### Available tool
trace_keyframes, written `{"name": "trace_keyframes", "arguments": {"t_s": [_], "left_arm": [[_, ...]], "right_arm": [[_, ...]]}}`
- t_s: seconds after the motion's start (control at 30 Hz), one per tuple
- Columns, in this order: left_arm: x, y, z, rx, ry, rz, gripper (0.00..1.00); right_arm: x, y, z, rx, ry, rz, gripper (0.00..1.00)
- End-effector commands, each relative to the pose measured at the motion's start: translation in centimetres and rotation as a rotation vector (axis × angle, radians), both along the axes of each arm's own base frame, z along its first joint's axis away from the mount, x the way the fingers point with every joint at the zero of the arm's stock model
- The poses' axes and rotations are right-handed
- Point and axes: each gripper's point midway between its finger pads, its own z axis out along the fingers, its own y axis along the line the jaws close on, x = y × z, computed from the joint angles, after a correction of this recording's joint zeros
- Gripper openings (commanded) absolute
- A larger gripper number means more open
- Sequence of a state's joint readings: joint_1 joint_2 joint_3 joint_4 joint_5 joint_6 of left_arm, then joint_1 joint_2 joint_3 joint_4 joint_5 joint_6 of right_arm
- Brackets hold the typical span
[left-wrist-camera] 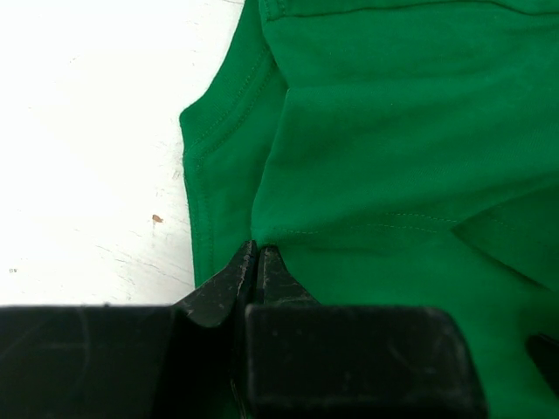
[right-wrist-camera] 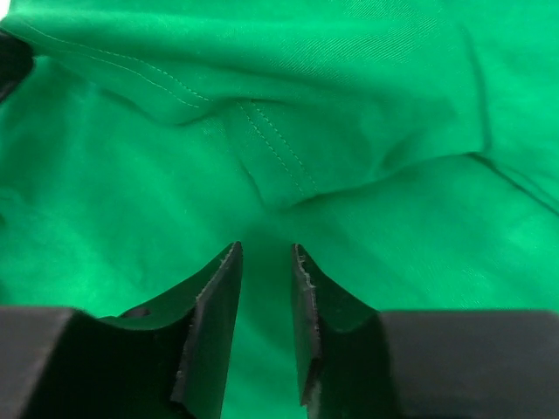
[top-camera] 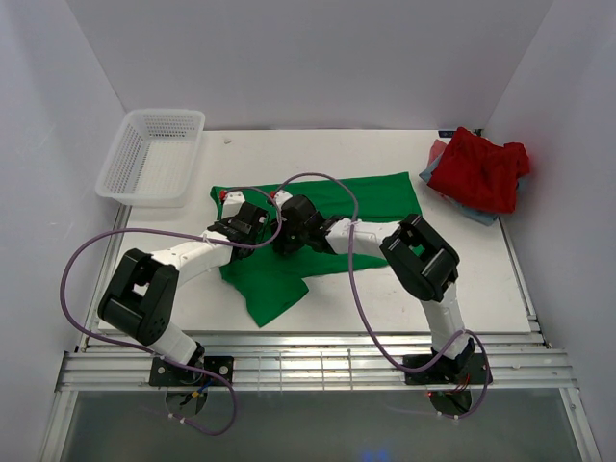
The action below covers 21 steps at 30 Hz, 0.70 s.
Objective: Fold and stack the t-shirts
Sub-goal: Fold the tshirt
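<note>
Your left pincer (left-wrist-camera: 255, 256) was clamped on a hem fold at the left edge of the bright green cloth t-shirt (top-camera: 371, 197), which lay mid white counter (top-camera: 404, 303) with its long axis running left to right. Your right pincer (right-wrist-camera: 266, 253), jaws parted and empty, hovered just beside the left one over the same cloth. The crumpled red cloth t-shirt (top-camera: 486, 171) lay well apart at the far right.

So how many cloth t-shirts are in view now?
3: bright green cloth t-shirt spread mid-table; red t-shirt crumpled far right; blue-grey t-shirt beneath it. Others may be hidden there.
</note>
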State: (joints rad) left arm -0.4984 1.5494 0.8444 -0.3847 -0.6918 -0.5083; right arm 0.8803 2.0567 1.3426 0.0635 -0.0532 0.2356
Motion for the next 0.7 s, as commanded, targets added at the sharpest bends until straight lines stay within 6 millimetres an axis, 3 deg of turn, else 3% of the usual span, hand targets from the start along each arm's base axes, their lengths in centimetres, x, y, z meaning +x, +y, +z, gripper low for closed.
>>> {"name": "trace_keyframes", "arguments": {"t_s": [0.0,0.33,0.67], "left_arm": [[0.2,-0.1,0.8,-0.023,-0.026,-0.001,0.10],[0.4,-0.3,1.5,-0.037,-0.045,-0.004,0.09],[0.3,-0.1,1.7,-0.034,-0.050,-0.004,0.07]], "right_arm": [[0.8,2.7,1.8,0.079,-0.042,0.008,0.36],[2.4,4.0,3.3,0.094,-0.099,-0.022,0.39],[3.9,5.1,2.5,0.064,-0.109,-0.034,0.39]]}}
